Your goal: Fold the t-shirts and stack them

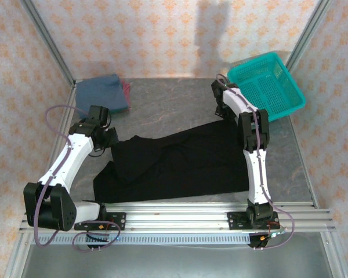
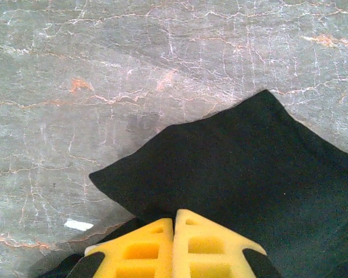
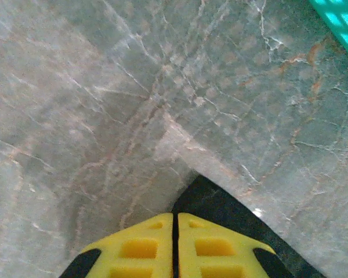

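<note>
A large black t-shirt (image 1: 180, 165) lies spread and rumpled across the middle of the table. My left gripper (image 1: 109, 142) is at its left edge. In the left wrist view the yellow fingers (image 2: 191, 237) are pressed together, shut on the black t-shirt (image 2: 238, 168), which spreads out ahead of them. My right gripper (image 1: 223, 112) is at the shirt's far right corner. Its tips (image 3: 175, 214) are shut on a black corner (image 3: 220, 205) that sticks out past them. A slate-blue t-shirt (image 1: 101, 91) lies folded at the back left, with a pinkish-red edge (image 1: 127, 92) showing beside it.
A teal mesh basket (image 1: 268, 84) stands at the back right corner, its rim (image 3: 342, 23) showing in the right wrist view. The table is grey marble (image 1: 162, 107), framed by metal posts and patterned walls. An aluminium rail (image 1: 180, 211) runs along the near edge.
</note>
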Tool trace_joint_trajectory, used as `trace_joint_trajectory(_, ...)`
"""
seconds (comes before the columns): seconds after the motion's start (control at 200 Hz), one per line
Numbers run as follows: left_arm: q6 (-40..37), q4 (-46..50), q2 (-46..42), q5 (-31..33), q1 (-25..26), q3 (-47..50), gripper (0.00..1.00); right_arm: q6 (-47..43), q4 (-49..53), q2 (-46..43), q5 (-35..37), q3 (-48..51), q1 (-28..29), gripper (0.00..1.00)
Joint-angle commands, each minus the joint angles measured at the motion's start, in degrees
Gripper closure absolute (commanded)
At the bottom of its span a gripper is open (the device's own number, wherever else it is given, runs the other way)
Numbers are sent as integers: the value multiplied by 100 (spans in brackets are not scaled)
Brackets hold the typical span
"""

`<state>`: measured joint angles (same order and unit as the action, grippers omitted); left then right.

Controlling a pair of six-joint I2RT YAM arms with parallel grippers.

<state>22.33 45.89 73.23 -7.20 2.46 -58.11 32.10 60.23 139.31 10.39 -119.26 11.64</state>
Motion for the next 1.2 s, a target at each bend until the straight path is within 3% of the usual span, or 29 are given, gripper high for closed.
trace_joint_trajectory(0.0,-184,95,-145,123,-82,-33,100,-2,727,309,33,72,-56,100)
trace_joint_trajectory(0.175,-206,107,-213,97,-117,-39,100,90,505,128,132,322,-57,100)
trace_joint_trajectory(0.54,-406,-79,-77,-348,-111,-654,100,-66,-831,-1204,439,1285,-56,100)
trace_joint_trajectory(1.191,-1434,34,477,-103,-122,-1741,100,-676,-2536,-2643,442,2598,-65,100)
